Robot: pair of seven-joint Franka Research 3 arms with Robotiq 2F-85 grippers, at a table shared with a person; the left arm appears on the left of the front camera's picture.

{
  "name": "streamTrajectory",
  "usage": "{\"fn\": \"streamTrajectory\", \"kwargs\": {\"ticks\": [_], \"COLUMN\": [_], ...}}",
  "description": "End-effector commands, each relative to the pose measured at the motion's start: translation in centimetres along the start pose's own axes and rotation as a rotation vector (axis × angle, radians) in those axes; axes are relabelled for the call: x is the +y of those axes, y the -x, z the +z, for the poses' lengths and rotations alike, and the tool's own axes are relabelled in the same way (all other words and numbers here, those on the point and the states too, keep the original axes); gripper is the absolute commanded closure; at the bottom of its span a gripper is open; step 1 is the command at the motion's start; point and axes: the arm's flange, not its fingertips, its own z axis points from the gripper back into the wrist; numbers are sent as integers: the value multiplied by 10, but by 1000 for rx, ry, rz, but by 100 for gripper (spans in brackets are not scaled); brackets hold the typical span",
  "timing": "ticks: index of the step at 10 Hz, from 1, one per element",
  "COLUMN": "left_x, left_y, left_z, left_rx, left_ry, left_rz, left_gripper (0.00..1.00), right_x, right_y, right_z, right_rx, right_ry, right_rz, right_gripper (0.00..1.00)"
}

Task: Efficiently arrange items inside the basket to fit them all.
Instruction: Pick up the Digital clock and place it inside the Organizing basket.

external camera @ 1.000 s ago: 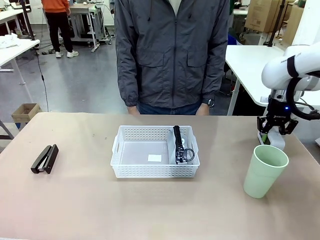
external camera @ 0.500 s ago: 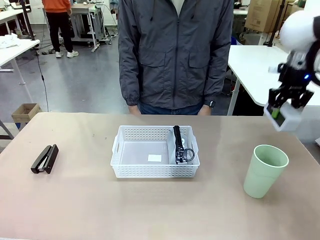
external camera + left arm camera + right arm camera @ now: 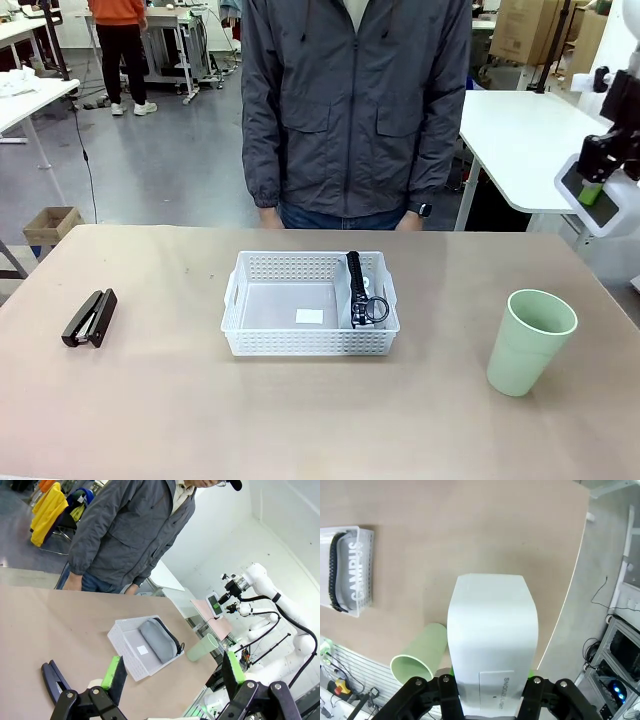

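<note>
right pincer point(image 3: 593, 186) pinching white box point(image 3: 492, 630), raised above cup point(image 3: 530, 340) | left pincer point(image 3: 172, 672) spread, stapler point(image 3: 52, 680) below one finger

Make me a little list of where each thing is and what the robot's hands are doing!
basket: middle of the table
pencil case: in the basket, on its side, at the right end
stapler: on the table, left of the basket
cup: upright on the table, right of the basket
right gripper: high at the right, shut on the white box
left gripper: open, holding nothing
</note>
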Motion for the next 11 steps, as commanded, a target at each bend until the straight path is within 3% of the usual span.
{"fn": "streamTrajectory", "kwargs": {"ticks": [1,6,7,9,11], "left_x": [-1,-1,-1,-1,-1], "left_y": [-1,-1,-1,-1,-1], "left_z": [-1,-1,-1,-1,-1], "left_rx": [-14,-14,-14,-14,-14], "left_ry": [12,12,12,12,12], "left_rz": [-21,-21,-21,-21,-21], "left_gripper": [0,0,0,0,0], "right_x": [2,2,2,35,90], "right_y": [-6,-6,-2,-16,-42], "right_z": [3,3,-4,22,51], "right_rx": [13,13,11,-11,-38], "right_ry": [1,1,-2,116,191], "right_rz": [16,16,7,33,140], "right_gripper": [100,100,50,50,50]}}
